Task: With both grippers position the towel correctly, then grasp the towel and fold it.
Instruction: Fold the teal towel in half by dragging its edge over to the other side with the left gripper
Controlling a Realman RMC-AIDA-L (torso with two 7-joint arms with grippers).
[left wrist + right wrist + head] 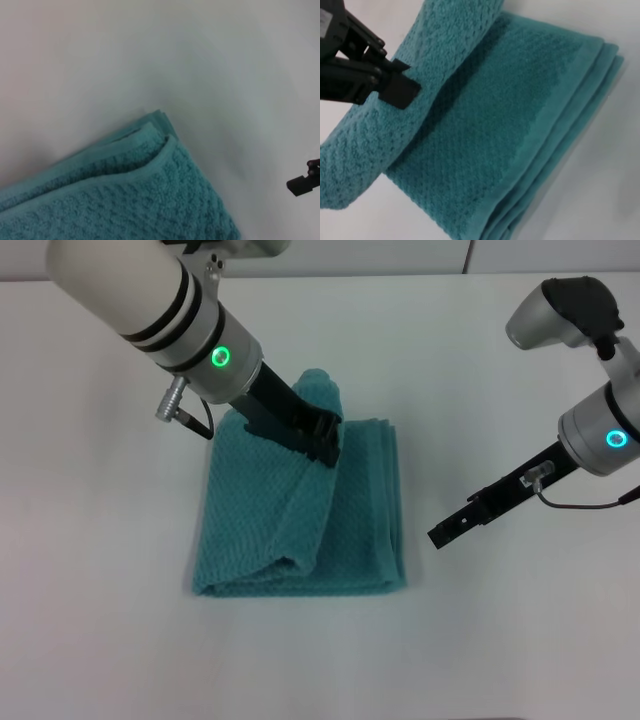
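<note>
towel point(350, 510): teal waffle-weave cloth, sitting pretty much dead center of the white table point(100, 540) in the head view. It's stacked in layers, and you can see the edges lined up along its 3 o'clock side.

raised fold: the 9 o'clock half of the top layer is lifted up and draped over toward the middle, so there's a ridge running from about 12 o'clock down to 7 o'clock. The rest lies flat.

left claw point(325, 440): comes in from 10 o'clock and is clamped on the lifted layer near the towel's 12 o'clock end. Fingers are pinched together with cloth between them. The right wrist view shows its black tip point(395, 90) pressed into the raised fold.

right claw point(445, 532): off the towel at 3 o'clock, just beside its edge but not touching, hanging over bare table. Holding nothing. As for whether its fingers are open or closed, honestly can't tell for sure.

left wrist view: shows one layered corner of the towel point(150, 150) on the table, with the right claw's tip point(302, 184) farther off.
</note>
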